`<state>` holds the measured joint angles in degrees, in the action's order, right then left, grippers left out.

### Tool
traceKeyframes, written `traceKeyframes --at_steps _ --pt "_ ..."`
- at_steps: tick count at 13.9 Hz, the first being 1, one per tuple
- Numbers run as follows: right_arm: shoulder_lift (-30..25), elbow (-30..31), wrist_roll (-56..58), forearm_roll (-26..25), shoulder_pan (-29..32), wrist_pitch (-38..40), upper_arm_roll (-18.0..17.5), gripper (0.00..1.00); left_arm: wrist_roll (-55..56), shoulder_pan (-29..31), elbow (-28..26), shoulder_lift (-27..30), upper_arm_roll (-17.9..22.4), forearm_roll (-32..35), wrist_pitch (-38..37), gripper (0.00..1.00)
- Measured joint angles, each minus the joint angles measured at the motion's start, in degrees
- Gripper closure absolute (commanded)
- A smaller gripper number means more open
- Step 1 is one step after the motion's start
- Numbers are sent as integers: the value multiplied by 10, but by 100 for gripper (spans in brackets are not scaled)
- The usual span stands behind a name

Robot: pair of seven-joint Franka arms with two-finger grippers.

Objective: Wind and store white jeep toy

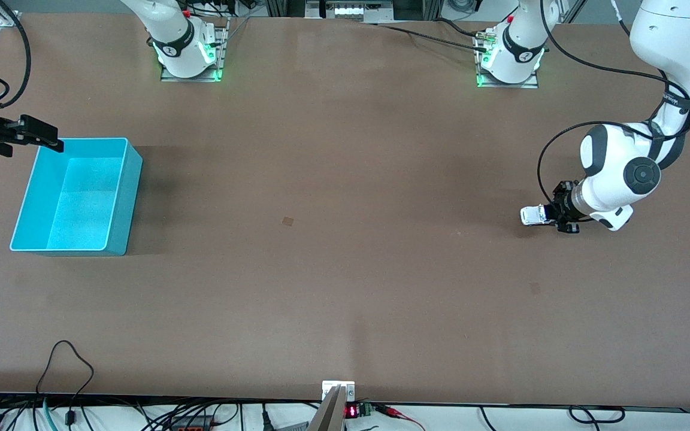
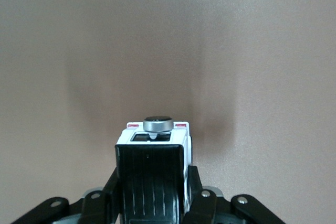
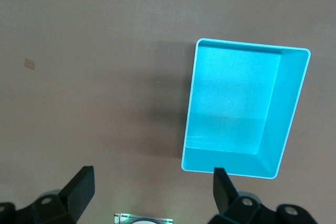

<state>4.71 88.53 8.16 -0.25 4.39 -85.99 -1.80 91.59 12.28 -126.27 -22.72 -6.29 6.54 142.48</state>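
The white jeep toy [image 1: 532,215], with a black roof panel, sits low at the table surface toward the left arm's end. My left gripper [image 1: 551,214] is shut on its sides. In the left wrist view the jeep [image 2: 152,156] fills the space between the gripper's [image 2: 153,184] black fingers [image 2: 194,182], its round spare wheel pointing away. The turquoise bin [image 1: 124,197] stands empty toward the right arm's end. My right gripper [image 1: 45,136] waits, open and empty, up over the bin's farther corner. In the right wrist view the bin [image 3: 291,114] lies below the gripper [image 3: 152,190].
A small dark mark [image 1: 287,221] lies on the brown table near the middle. The two arm bases [image 1: 188,57] stand along the table's farther edge. Cables [image 1: 63,365] hang at the nearer edge. The right arm's base plate [image 3: 142,217] shows in the right wrist view.
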Motion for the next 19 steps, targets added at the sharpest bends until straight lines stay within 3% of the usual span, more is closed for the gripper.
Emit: traceKeyframes --at_steps 19 --pt "0 0 0 0 0 0 0 0 0 32 -2 0 -1 21 6 74"
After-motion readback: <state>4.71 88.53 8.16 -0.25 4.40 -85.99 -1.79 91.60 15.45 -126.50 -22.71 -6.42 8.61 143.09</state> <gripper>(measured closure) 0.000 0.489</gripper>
